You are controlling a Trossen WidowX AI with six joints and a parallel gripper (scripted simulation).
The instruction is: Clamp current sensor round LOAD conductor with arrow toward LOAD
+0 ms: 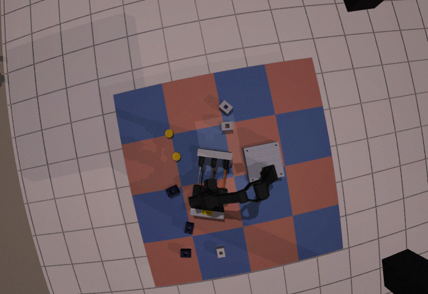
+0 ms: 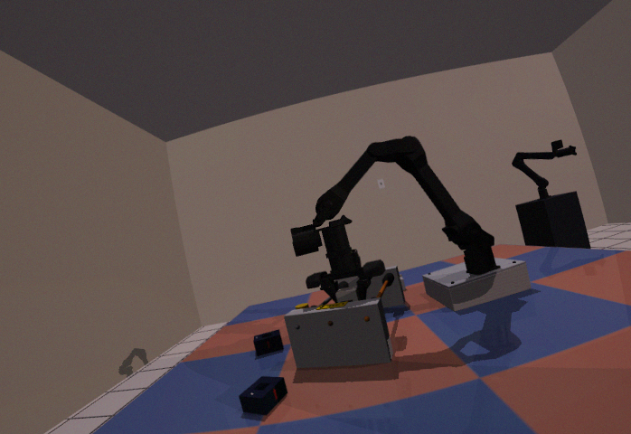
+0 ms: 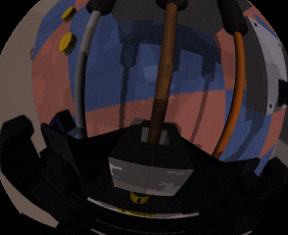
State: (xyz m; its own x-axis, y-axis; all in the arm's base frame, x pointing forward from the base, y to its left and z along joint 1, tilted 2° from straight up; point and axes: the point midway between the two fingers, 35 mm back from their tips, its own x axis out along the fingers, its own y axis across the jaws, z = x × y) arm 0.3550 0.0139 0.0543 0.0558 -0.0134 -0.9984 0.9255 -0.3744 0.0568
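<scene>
While the gripper [image 3: 144, 176] points down over the middle of three parallel wires, it is clenched on the sensor [image 3: 146, 168], a dark grey block that fills the space between its jaws in the wrist view. The brown middle wire [image 3: 163, 72] runs straight away from the sensor toward a black plug at the far end, and seems to enter a notch on the sensor's top, so the sensor looks to sit around this wire, though the closing seam is hidden.

A grey wire [image 3: 85, 66] lies just beside it on one side and an orange wire [image 3: 237, 85] on the other, both near the jaws. All three run lengthwise between a far white bar [image 1: 214, 154] and a near grey box [image 2: 337, 332] with a yellow label on top [image 1: 206, 212]. From above, the gripper [image 1: 205, 193] hangs close to the near box, with the arm [image 2: 403, 174] arching back to its grey base plate [image 1: 263, 160].

Which wire carries the LOAD mark, and which way the sensor's arrow points, is too small to tell. My judgement is that the squeeze must stay square across the wire's length so the neighbouring wires are not pinched.

Scattered well apart are two yellow discs [image 1: 168, 133], three dark blue blocks [image 1: 172, 190] and three small white square pieces [image 1: 225, 106]; none stands in the way.
</scene>
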